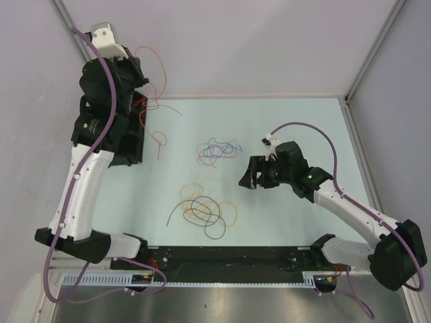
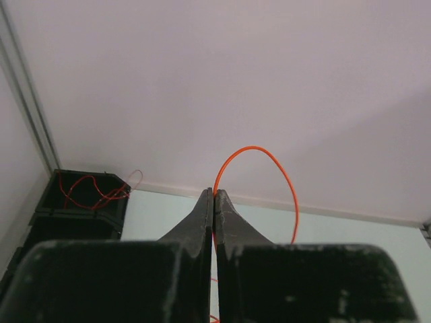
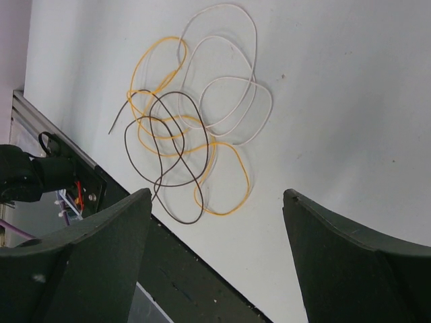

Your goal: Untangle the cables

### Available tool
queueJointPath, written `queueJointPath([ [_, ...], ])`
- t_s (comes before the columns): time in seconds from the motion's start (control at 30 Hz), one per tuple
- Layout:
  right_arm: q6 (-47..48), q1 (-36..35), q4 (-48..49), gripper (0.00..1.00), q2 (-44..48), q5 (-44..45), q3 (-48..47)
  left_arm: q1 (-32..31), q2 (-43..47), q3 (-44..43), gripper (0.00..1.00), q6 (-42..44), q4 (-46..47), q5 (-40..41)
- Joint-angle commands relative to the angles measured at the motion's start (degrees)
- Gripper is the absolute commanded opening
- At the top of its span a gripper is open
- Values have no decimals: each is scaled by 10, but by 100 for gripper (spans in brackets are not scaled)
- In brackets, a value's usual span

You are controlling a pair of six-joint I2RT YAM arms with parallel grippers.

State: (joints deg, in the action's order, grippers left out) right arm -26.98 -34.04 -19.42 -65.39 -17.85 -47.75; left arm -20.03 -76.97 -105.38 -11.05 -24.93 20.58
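My left gripper (image 1: 137, 73) is raised at the back left, above a black tray (image 1: 128, 145). It is shut on a thin orange cable (image 2: 269, 156) that loops up from the fingertips (image 2: 214, 194) and hangs down toward the table (image 1: 163, 84). A tangle of blue, red and purple cables (image 1: 219, 149) lies mid-table. A second tangle of yellow, dark and pale cables (image 1: 205, 210) lies nearer the front. In the right wrist view it shows as yellow (image 3: 244, 176), dark (image 3: 195, 178) and white (image 3: 259, 124) loops. My right gripper (image 1: 246, 176) is open and empty to the right of both tangles.
The black tray (image 2: 81, 202) holds several red cables. One end of the held orange cable (image 1: 159, 139) hangs beside the tray. A black rail (image 1: 229, 256) runs along the near table edge. Walls close the back and both sides.
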Motion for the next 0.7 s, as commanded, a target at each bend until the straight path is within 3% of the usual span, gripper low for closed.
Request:
queueJointPath([
  [0.0,-9,0,39,83,12,-32,24,44,-15,-8,0,30,47,-29],
  [0.3,-12,-1,61,83,18,-51,65,127,-68,-33,0,33,75,-64],
  [0.53,-11,-1,76,83,8,-64,69,162,-144,-96,0,27,87,-31],
  [0.67,-4,0,76,83,1,-68,70,174,-205,-175,0,29,64,4],
])
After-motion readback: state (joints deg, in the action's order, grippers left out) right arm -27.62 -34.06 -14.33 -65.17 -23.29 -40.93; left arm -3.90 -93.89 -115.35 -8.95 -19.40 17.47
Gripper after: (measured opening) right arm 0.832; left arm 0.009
